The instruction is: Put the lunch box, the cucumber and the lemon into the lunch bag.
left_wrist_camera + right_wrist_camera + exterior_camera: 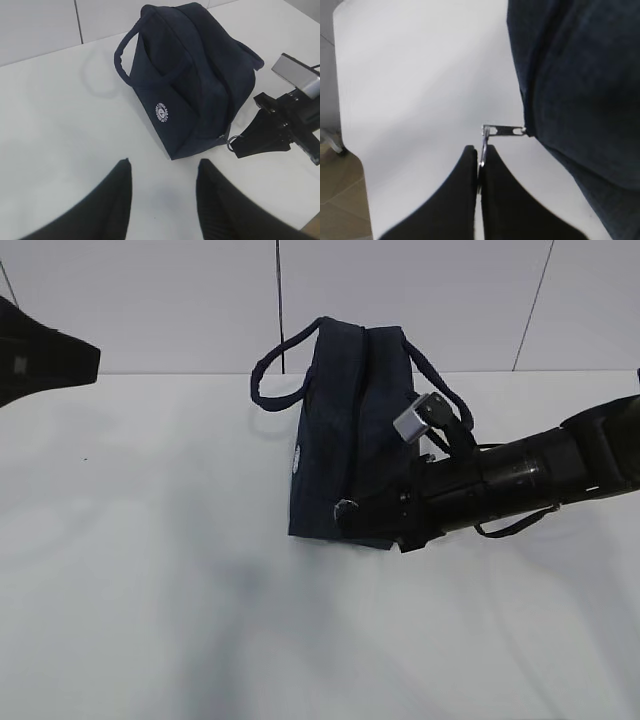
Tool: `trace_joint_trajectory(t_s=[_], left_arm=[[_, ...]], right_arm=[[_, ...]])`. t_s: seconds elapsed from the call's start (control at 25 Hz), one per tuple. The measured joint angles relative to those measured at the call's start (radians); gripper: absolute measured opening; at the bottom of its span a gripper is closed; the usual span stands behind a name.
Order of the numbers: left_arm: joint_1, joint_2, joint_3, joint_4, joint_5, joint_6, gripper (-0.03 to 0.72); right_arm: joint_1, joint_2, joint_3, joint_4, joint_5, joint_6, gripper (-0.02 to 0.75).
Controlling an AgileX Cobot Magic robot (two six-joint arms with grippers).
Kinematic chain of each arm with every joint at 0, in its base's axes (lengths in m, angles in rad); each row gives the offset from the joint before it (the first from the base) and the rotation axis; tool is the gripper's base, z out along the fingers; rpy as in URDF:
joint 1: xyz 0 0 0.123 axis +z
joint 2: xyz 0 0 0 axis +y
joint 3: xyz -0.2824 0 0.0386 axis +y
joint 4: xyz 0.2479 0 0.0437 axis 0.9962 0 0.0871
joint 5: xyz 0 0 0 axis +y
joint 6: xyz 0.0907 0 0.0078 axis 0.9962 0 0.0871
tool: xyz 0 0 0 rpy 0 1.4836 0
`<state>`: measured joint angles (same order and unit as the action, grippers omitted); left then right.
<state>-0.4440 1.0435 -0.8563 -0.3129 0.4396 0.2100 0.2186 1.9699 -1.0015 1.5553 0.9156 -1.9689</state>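
The dark navy lunch bag (345, 430) stands in the middle of the white table (150, 590), zipped shut, its round white logo (161, 111) facing left. It also shows in the left wrist view (195, 80) and the right wrist view (580, 85). My right gripper (480, 150) is shut on the metal ring pull (483, 150) of the zipper at the bag's front lower end (345, 508). My left gripper (162, 167) is open and empty above the table, to the left of the bag. The lunch box, the cucumber and the lemon are out of view.
The right arm (520, 475) reaches in from the right across the bag's right handle (450, 405). The left arm (40, 355) hangs at the far left. A tiled wall (420, 300) stands behind the table.
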Motion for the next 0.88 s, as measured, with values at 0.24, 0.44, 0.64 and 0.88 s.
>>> trace_joint_trajectory(t_s=[0.24, 0.44, 0.64, 0.88], left_arm=[[0.0, 0.0, 0.0, 0.0, 0.0, 0.0, 0.308], [0.0, 0.0, 0.0, 0.0, 0.0, 0.0, 0.308], [0.0, 0.0, 0.0, 0.0, 0.0, 0.0, 0.308], [0.0, 0.0, 0.0, 0.0, 0.0, 0.0, 0.308]], right_arm=[[0.0, -0.051, 0.0, -0.038, 0.066, 0.064, 0.001], [0.0, -0.112, 0.0, -0.086, 0.097, 0.108, 0.001], [0.0, -0.179, 0.0, -0.098, 0.098, 0.125, 0.001], [0.0, -0.274, 0.0, -0.108, 0.048, 0.134, 0.001]])
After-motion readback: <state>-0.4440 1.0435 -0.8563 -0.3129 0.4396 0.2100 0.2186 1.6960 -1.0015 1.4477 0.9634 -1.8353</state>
